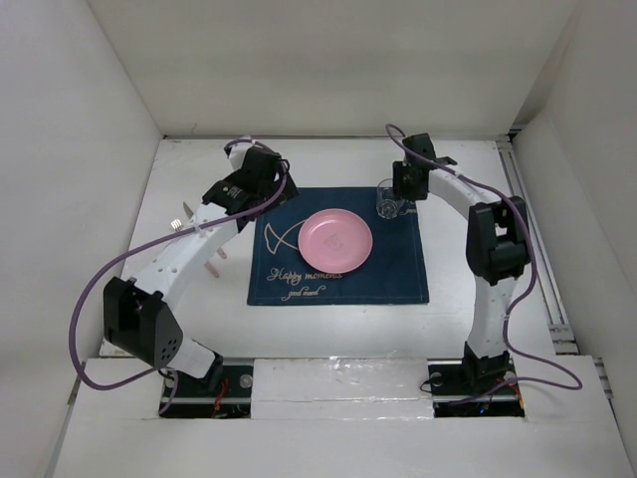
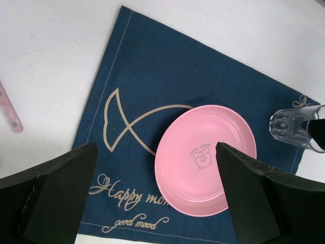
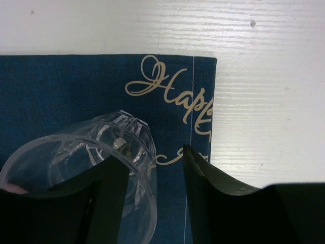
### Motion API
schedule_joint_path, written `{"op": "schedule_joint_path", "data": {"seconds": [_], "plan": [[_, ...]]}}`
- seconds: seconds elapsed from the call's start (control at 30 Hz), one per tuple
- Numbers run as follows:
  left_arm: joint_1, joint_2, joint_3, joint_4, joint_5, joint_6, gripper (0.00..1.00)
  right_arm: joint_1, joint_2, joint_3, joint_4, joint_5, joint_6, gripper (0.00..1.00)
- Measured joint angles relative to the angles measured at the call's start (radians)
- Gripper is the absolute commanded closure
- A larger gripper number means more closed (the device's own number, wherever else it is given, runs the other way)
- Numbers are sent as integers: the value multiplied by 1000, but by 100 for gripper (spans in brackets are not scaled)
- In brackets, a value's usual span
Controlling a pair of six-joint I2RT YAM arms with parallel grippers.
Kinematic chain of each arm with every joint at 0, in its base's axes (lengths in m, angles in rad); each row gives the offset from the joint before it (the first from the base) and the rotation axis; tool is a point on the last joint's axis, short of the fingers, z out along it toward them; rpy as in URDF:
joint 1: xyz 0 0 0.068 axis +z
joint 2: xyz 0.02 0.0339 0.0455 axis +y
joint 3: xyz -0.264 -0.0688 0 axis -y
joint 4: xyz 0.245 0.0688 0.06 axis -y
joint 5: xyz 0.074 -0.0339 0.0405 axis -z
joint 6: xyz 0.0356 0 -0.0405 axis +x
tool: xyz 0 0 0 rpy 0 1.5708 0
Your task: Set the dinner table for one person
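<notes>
The white dinner table (image 1: 328, 159) bears a navy placemat (image 1: 338, 284) with a fish outline. A pink plate (image 1: 335, 240) lies on the placemat's middle. A clear glass (image 1: 387, 203) stands upright at the placemat's far right corner. My right gripper (image 1: 405, 187) is open over the glass. In the right wrist view the gripper (image 3: 152, 155) straddles the rim of the glass (image 3: 76, 147), one finger inside and one outside, with a gap to the wall. My left gripper (image 2: 156, 150) is wide open and empty, hovering above the placemat's far left corner.
Pink-handled cutlery (image 1: 214, 262) lies on the table left of the placemat, partly under the left arm; one handle (image 2: 10, 114) shows in the left wrist view. White walls enclose the table on the left, back and right. A rail (image 1: 542, 279) runs along the right edge.
</notes>
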Motion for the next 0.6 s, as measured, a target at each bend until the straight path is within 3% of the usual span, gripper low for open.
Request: {"op": "schedule_joint_path", "data": {"seconds": [0.27,0.43,0.6], "plan": [[39,7,-21,-20,15,-61,1,-3,-43,0,-30,10,-3,41],[192,11,-68,-39,48,-129,1,5,-200,-11,-41,53,-14,36],[387,55,-158,-39,104,-157,1,74,-441,-143,27,78,-19,36]]}}
